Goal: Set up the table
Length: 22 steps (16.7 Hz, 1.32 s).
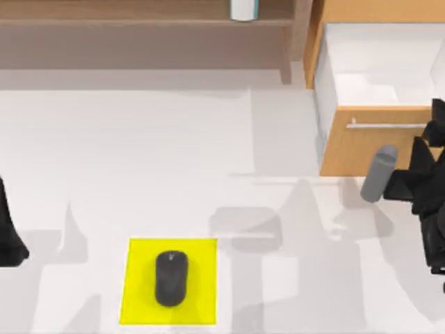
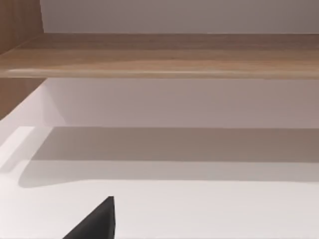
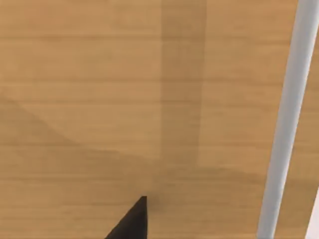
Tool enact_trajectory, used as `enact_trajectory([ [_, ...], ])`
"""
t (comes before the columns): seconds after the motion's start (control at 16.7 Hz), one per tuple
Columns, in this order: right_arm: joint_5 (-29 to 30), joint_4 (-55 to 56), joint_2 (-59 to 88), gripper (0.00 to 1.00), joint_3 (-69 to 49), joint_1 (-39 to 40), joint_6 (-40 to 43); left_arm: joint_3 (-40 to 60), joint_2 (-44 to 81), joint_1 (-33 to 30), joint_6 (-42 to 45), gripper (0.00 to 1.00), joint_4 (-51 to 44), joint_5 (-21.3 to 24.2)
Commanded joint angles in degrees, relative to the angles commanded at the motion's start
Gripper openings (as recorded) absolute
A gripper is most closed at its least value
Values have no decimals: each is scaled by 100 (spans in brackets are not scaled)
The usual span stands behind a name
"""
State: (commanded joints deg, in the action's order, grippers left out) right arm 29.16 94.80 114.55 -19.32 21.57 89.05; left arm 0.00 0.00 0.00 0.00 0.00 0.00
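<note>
The white table (image 1: pixel 139 153) spans the top view. Near its front edge lies a yellow mat (image 1: pixel 201 306) with a black mouse (image 1: pixel 171 278) on it. At the right edge my right gripper (image 1: pixel 425 167) is beside the pulled-out front of the wooden drawer cabinet (image 1: pixel 348 149). A grey cylinder (image 1: pixel 379 172) sticks out from the arm towards the left. The right wrist view looks close onto the drawer's wooden front (image 3: pixel 124 99) and its silver handle (image 3: pixel 286 124). My left arm (image 1: pixel 8 229) is parked at the left edge.
A light-brown wooden shelf (image 1: pixel 139 21) runs along the back and carries a white cup (image 1: pixel 244 8). The left wrist view faces the shelf board (image 2: pixel 174 55) over the table (image 2: pixel 199 209). The open drawer shows a white inside (image 1: pixel 375 62).
</note>
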Motion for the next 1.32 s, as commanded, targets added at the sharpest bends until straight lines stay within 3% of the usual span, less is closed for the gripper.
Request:
enact_trajectory([
  [0.48,0,0,0,2,0,0,0,0,0,0,0,100,0,0],
  [1.08,-1,-34,22,0,-12,-4,-19,0,0,0,0,100,0,0],
  [1.32,-185,-414,210,0,-603,-207,-22,0,0,0,0,100,0,0],
])
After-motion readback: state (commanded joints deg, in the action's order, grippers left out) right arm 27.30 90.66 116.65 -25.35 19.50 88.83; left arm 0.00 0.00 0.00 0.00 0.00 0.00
